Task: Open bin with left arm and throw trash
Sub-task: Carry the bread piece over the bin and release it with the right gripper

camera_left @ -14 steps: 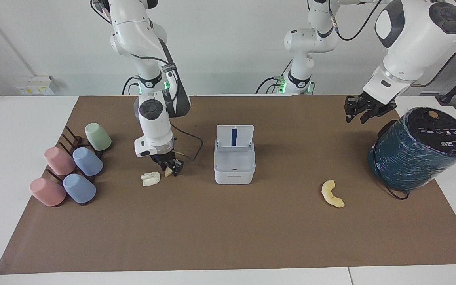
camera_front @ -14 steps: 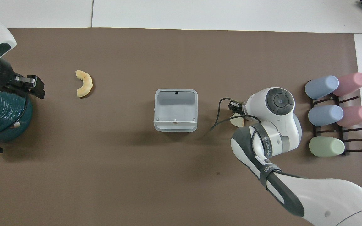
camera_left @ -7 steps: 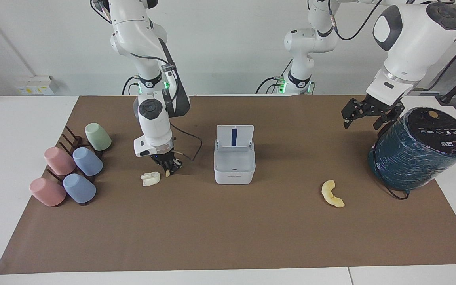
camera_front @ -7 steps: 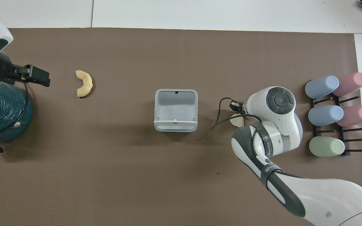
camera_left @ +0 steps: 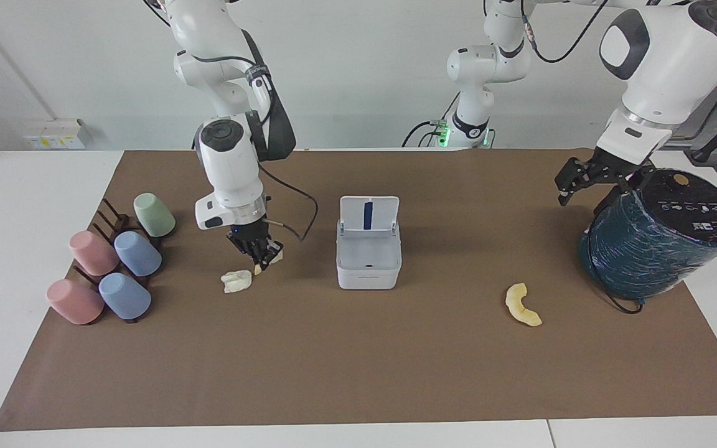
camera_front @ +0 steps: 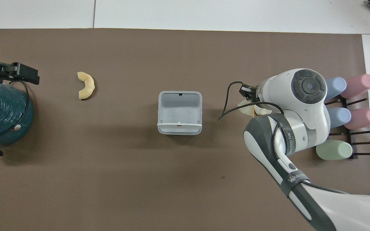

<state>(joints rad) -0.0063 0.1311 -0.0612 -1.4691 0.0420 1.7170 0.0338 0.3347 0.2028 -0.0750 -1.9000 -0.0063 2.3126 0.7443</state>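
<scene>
Probably light and soft, the pale wedge (camera_left: 269,258) hangs pinched edgewise in the right pincer (camera_left: 261,255); the left pincer (camera_left: 601,180) is spread.

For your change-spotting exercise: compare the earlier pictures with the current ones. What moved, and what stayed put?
The right gripper closed on the pale yellow wedge and lifted it off the mat. The left gripper opened and drew back beside the teal cylinder. The bin, white wad and yellow crescent stayed.
</scene>
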